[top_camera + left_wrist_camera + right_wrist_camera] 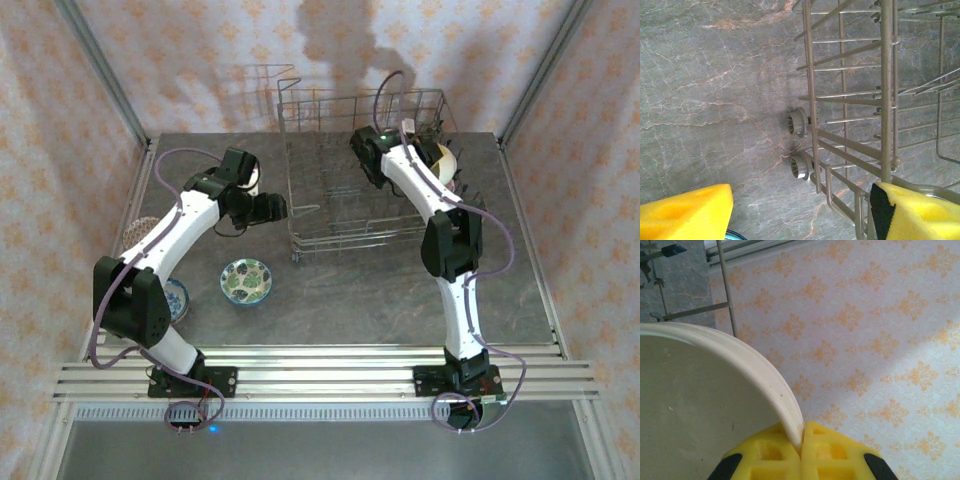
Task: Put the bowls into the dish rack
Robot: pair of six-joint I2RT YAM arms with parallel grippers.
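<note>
Surface is a grey marbled tabletop (360, 290) w/ pale veins, boxed in on three sides by cream wallpaper (200, 40) w/ an orange floral print, and alu rails (320, 365) run along the near edge. The dish rack (340, 200) sits toward the back, roughly mid-table; from the left wrist cam you get two little wheels (797, 121) on its lower side rail. Left tool (802, 205) has its yellow fingers (685, 215) wide apart w/ nothing between them but tabletop and rack wire, hanging just beside the rack's left side. Can't tell if the one finger touches the wire or is just in front of it. Right tool (802, 440) is up over the back right part of the rack, fingers pinched together on the rim of the cream bowl (700, 405), one inside and one outside, w/ wallpaper behind it. Green floral bowl (246, 281) sits upright on the tabletop, near-left of the rack, well apart from both tools. Blue bowl (178, 298) is half hidden under the left arm's elbow, and another patterned bowl (140, 232) at the left edge is mostly covered by the arm, colour hard to call. A blue-ish sliver at the bottom of the left wrist view is cut off, no idea what it is. From the top cam the right arm blocks most of the cream bowl.
</note>
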